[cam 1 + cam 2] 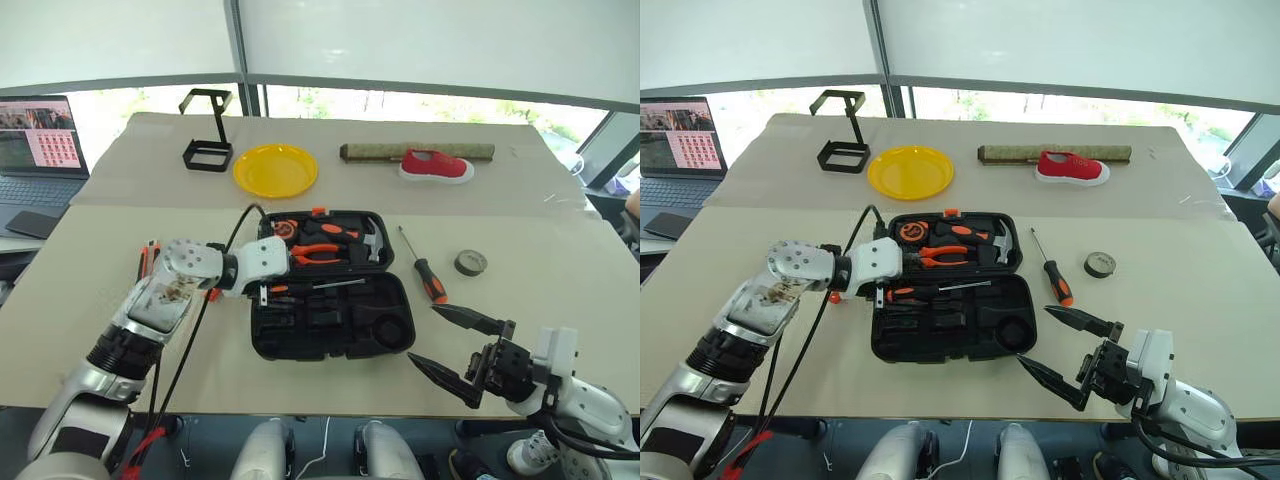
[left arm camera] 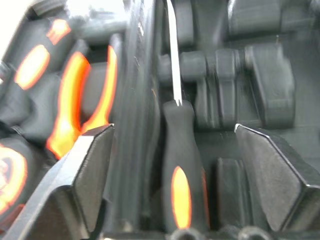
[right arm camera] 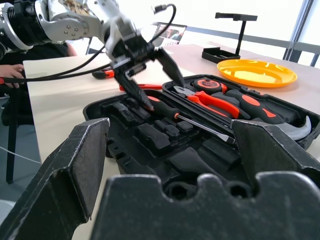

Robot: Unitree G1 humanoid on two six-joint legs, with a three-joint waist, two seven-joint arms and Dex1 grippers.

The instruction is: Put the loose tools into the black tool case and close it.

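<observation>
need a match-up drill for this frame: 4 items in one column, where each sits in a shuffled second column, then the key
Items:
1. yellow plate
2. tape roll
3. red shoe
4. pliers

Places:
A. in the far half of the open case
B. on the table, right of the loose screwdriver
C. far side of the table, beside the wire stand
D. far side of the table, against the long bar

Pairs: 1-C, 2-B, 3-D, 4-A
</observation>
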